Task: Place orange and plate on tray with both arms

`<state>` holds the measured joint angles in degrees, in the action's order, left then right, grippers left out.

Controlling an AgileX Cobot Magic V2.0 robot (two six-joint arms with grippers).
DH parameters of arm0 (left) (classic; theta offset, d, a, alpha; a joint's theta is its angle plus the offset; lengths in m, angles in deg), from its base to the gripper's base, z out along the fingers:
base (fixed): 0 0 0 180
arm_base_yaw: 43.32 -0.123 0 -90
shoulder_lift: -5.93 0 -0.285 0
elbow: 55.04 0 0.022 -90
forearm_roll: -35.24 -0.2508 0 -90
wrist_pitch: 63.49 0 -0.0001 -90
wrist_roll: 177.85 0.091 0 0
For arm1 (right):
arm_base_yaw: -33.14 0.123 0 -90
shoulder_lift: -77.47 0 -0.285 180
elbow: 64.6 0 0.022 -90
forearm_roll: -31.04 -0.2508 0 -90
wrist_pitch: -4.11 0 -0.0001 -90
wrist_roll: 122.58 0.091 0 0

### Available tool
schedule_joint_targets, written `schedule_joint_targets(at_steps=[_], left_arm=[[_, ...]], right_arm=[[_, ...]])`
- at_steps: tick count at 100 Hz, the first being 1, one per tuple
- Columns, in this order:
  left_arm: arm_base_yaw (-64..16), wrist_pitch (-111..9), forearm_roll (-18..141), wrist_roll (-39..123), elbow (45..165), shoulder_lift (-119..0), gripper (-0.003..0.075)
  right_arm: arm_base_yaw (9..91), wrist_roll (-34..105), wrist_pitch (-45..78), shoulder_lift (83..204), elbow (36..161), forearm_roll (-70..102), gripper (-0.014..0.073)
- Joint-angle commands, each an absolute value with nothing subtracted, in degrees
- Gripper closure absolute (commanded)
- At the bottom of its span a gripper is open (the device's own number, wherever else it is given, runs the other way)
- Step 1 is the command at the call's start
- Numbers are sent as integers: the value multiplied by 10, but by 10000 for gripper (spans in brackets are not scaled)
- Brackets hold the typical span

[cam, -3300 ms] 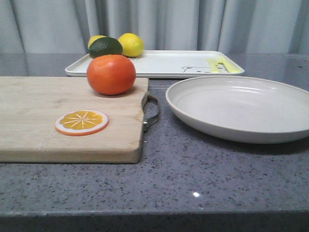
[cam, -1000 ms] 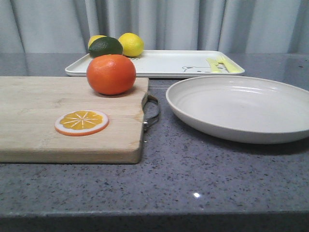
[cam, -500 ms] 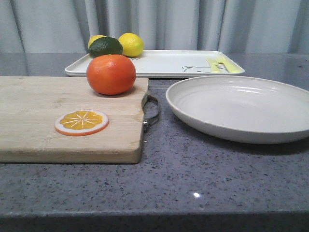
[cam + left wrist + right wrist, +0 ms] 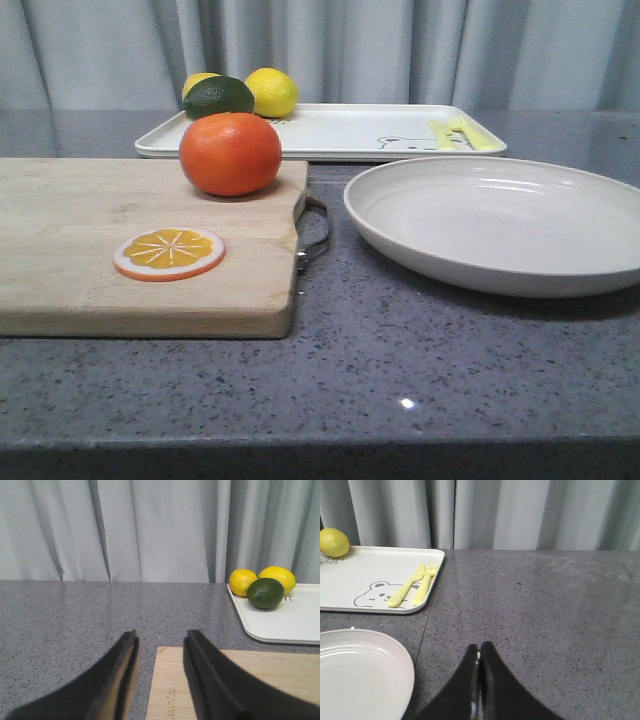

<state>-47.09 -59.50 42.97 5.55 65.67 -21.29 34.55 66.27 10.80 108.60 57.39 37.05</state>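
Note:
The orange [image 4: 230, 153] sits on the far right part of a wooden cutting board [image 4: 90, 250]. To its right the off-white plate [image 4: 500, 225] [image 4: 360, 675] rests on the grey counter. Behind both lies the white tray [image 4: 330, 132] [image 4: 365, 575] [image 4: 290, 620] with a bear drawing. Neither gripper shows in the front view. In the left wrist view my left gripper [image 4: 160, 636] is open over the board's left corner, with nothing between its fingers. My right gripper [image 4: 480, 646] is shut and empty, over bare counter beside the plate's rim.
An orange slice [image 4: 168, 252] lies on the board's front part. Two lemons [image 4: 271, 92] [image 4: 243, 582] and a dark green lime [image 4: 218, 96] [image 4: 265, 593] sit at the tray's left end. The board has a metal handle [image 4: 315, 235] facing the plate. Grey curtains hang behind.

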Motion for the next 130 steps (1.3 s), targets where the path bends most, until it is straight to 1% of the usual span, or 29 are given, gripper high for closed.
schedule_joint_targets(at_steps=[1,9,14,19,39,59,67,84,100,114,130], left_arm=[[-472,-645,431,55,679,-221,332],[-472,-645,431,55,679,-221,246],[-472,-645,431,55,679,-221,211],[-472,-643,431,55,679,-222,194],[-472,-609,431,55,691,-227,191],[-472,-559,431,55,733,-279,189],[-472,-552,432,55,749,-302,175],[-472,-549,440,55,781,-349,118],[-470,-531,467,55,819,-403,111],[-443,-501,467,55,863,-459,112],[-388,-481,468,55,919,-525,112]], right_arm=[[342,664,63,1094,595,378,660],[342,664,63,1094,595,378,660],[342,664,63,1094,595,378,660],[342,664,63,1094,595,378,660],[342,664,63,1094,595,378,660],[342,664,63,1094,595,378,660],[342,664,63,1094,595,378,660],[342,664,63,1094,595,378,660],[342,664,63,1094,595,378,660],[342,664,63,1094,595,378,660],[342,664,63,1094,595,378,660]])
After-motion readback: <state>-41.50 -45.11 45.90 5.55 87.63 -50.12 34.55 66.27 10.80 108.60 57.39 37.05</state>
